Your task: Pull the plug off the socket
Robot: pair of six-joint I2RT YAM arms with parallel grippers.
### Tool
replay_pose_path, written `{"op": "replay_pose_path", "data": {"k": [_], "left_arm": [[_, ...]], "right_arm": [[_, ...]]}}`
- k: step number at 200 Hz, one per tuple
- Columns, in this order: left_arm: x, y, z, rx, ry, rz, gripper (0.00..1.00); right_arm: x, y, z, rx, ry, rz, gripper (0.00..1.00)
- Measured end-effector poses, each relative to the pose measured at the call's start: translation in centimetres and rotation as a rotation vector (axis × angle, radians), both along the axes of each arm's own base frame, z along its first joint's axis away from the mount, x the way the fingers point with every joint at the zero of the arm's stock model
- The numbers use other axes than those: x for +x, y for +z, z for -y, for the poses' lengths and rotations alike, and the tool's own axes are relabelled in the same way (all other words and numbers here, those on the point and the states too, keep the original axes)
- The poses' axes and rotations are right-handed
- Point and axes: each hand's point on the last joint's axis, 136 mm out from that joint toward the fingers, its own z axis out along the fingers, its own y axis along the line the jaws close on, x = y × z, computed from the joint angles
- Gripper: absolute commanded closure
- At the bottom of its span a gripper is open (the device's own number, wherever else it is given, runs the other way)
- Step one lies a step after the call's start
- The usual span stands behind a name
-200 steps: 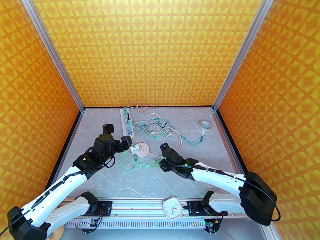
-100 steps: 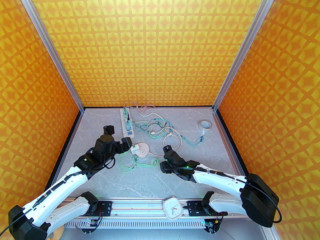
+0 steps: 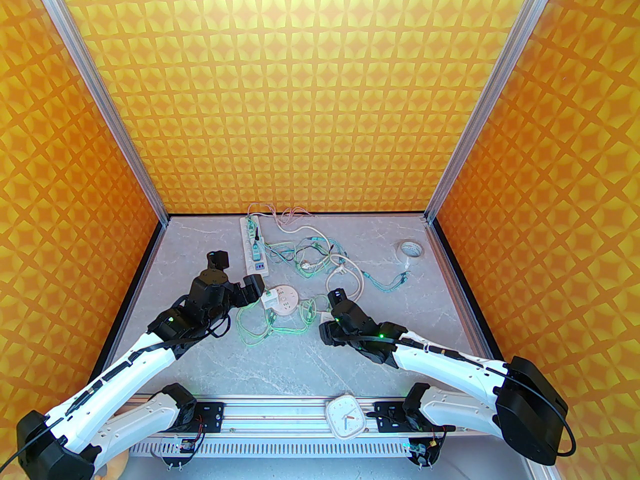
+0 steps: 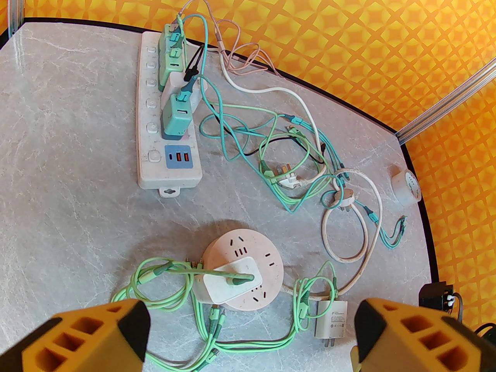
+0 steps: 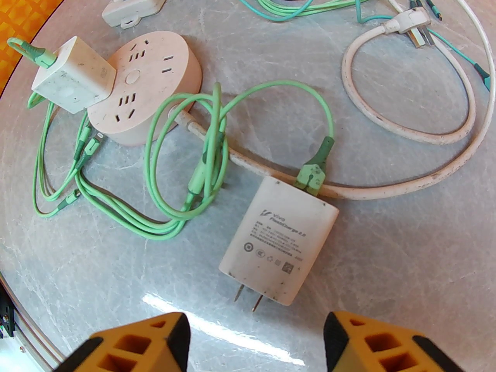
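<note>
Ok so, starting at the left: the left pincer (image 4: pixel 250 318) is spread wide and holding nothing. From the top camera it sits just beside the left edge of the round socket (image 4: pixel 269 256), well above the worktop (image 4: pixel 77 207).

The thing to go for is the white cube plug (image 4: pixel 232 281). It's seated in the top face of that round socket, on the rim facing the left arm, and it overhangs the edge a bit. A green cable (image 4: pixel 166 269) comes off it and loops around on the worktop to the left and front. From the left wrist camera the cube lies straight ahead of the pincer, roughly centred between the two yellow fingers (image 4: pixel 104 335). So the left arm is clearly the nearer one.

I'd say the plug stands up out of the socket's face, so the pull wants to go up and away from the face, not sideways. The socket looks light and nothing is pinning it down, so it might just come along for the ride.

Further right there's a flat charger (image 5: pixel 279 235) lying on its side by the socket's white cord (image 5: pixel 387 192), prongs bare, so that one's already out. The right pincer (image 5: pixel 255 335) hangs right over it, also spread and holding nothing. For that arm the round socket sits between it and the cube.

At the back there's a long power strip (image 4: pixel 149 103) with teal plugs in it, well apart from both pincers, and a tape roll (image 3: pixel 411 249) far right.
</note>
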Motion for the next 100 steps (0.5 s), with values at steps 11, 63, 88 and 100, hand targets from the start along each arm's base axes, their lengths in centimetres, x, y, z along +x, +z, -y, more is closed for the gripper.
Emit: {"op": "replay_pose_path", "data": {"k": [11, 63, 88, 100], "left_arm": [[0.0, 0.0, 0.0, 0.002, -0.001, 0.001, 0.01], [-0.1, -1.5, 0.0, 0.022, -0.011, -0.009, 0.01], [-0.4, -3.2, 0.5, 0.046, -0.031, -0.042, 0.07], [-0.5, -4.0, 1.1, 0.056, -0.046, -0.06, 0.11]], "right_arm": [[0.3, -0.1, 0.1, -0.017, -0.011, 0.001, 0.38], [3.2, 0.9, -1.1, -0.034, -0.043, 0.031, 0.22], [4.6, 2.5, -1.8, -0.011, -0.038, 0.079, 0.03], [5.2, 3.3, -2.2, 0.004, -0.037, 0.102, 0.02]]}}
